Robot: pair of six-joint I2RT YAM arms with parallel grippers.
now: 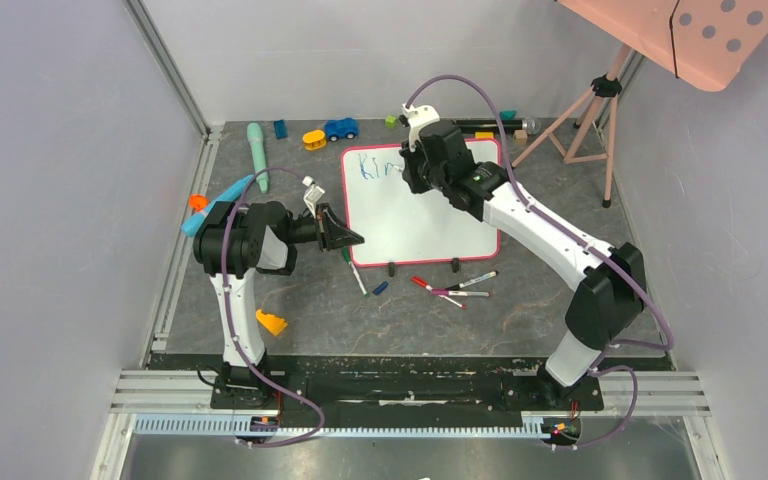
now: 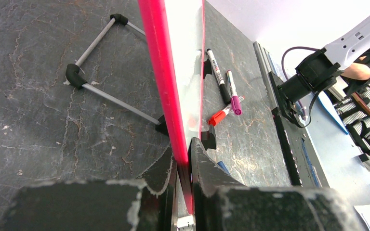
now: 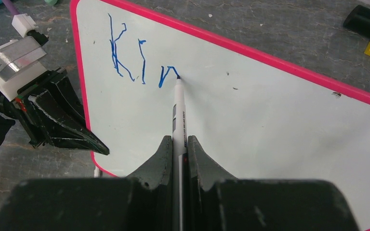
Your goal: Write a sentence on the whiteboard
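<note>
The whiteboard point(image 1: 425, 220), glossy white with a pink-red frame, stands propped at a slant on the dark table. My left gripper point(image 1: 353, 238) is shut on its left edge; in the left wrist view the red frame point(image 2: 161, 72) runs between the two fingers of that gripper point(image 2: 185, 159). My right gripper point(image 3: 179, 142) is shut on a white marker point(image 3: 178, 108) whose blue tip touches the board point(image 3: 270, 106). The sentence point(image 3: 135, 62) reads "Kin" in blue at the board's top left, with the tip at the last letter. From above, the right gripper point(image 1: 412, 172) is just right of the writing point(image 1: 370, 167).
Loose markers point(image 1: 455, 285) lie in front of the board, and another point(image 1: 359, 275) lies near its left corner. Toys line the back: a blue car point(image 1: 340, 128), a yellow piece point(image 1: 314, 139), a green tube point(image 1: 257, 143). An orange piece point(image 1: 271, 322) lies front left. A tripod point(image 1: 585, 115) holds a salmon dotted panel point(image 1: 705, 30).
</note>
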